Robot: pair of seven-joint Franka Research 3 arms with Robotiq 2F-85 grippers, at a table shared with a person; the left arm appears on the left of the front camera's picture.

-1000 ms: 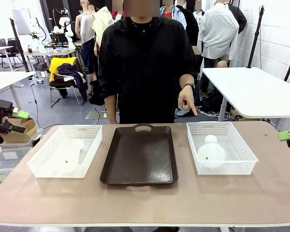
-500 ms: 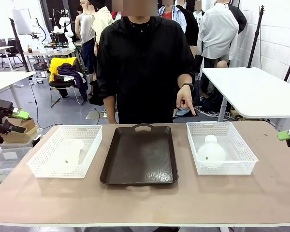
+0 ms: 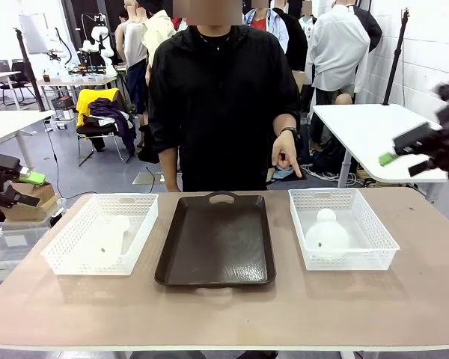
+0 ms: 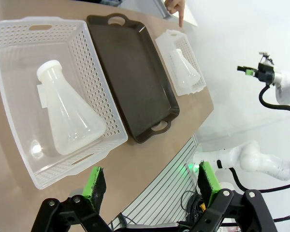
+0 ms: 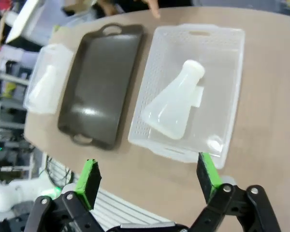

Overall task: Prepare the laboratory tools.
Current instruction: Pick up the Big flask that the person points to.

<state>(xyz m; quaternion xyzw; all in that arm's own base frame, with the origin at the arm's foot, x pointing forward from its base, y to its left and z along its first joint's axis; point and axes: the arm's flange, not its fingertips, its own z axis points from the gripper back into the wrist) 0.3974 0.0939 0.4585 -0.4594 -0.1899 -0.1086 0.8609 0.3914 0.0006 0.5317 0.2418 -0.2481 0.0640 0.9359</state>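
Observation:
Two frosted-white conical flasks lie on their sides, one in each white mesh basket. The left flask (image 3: pixel 108 238) (image 4: pixel 67 116) rests in the left basket (image 3: pixel 63 254), far below and ahead of my left gripper (image 4: pixel 152 182), which hangs open and empty off the table's left edge (image 3: pixel 28 188). The right flask (image 3: pixel 327 232) (image 5: pixel 174 104) lies in the right basket (image 3: pixel 374 224). My right gripper (image 5: pixel 148 175) is open and empty, high above the table's right end (image 3: pixel 405 153). A person's hand (image 3: pixel 287 158) points down behind the right basket.
A dark brown tray (image 3: pixel 217 239) (image 4: pixel 135 77) (image 5: pixel 99 77) with handles lies bare between the baskets. The person stands at the far edge behind the tray. Bare tabletop (image 3: pixel 224 314) runs along the near edge.
My right gripper has risen from the table's right edge and moved up and inward. The person's pointing hand drew back a little. The left arm and both flasks have not moved.

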